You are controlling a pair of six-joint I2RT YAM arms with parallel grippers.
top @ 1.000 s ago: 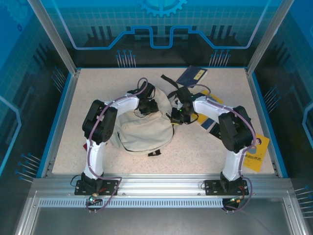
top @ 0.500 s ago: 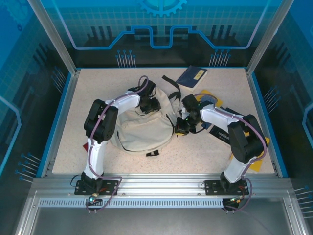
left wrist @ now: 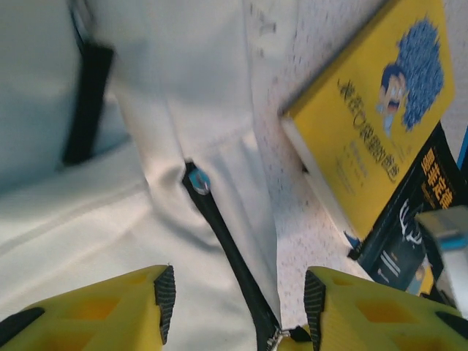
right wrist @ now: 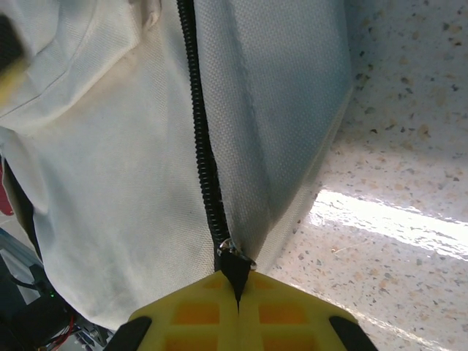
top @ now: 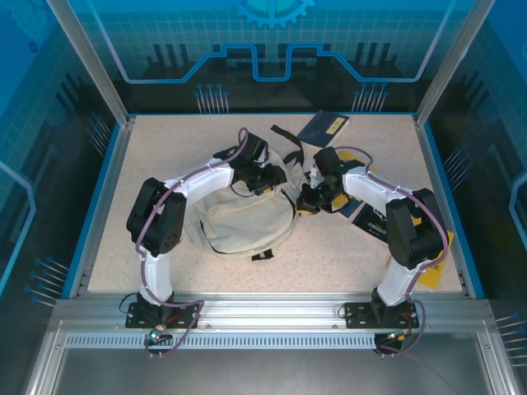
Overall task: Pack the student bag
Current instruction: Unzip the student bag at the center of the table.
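Right gripper (right wrist: 237, 287) pinched fully closed on the zipper pull (right wrist: 233, 259) of the student bag (right wrist: 110, 183), which lies on the table (top: 346, 247) between the arms. Left gripper (left wrist: 238, 296) spread wide, empty, straddling the zipper (left wrist: 221, 235). Best approach: left pins the fabric, right pulls straight along the teeth, otherwise the bag probably drags. Yellow book (left wrist: 369, 110) lies just beside the bag.

top cam fixed high at the near edge, looking down on the whole desk (top: 148, 140), left wrist cam close over student bag (left wrist: 110, 219) fabric, right wrist cam tight on its zipper (right wrist: 199, 146), bag common to all three
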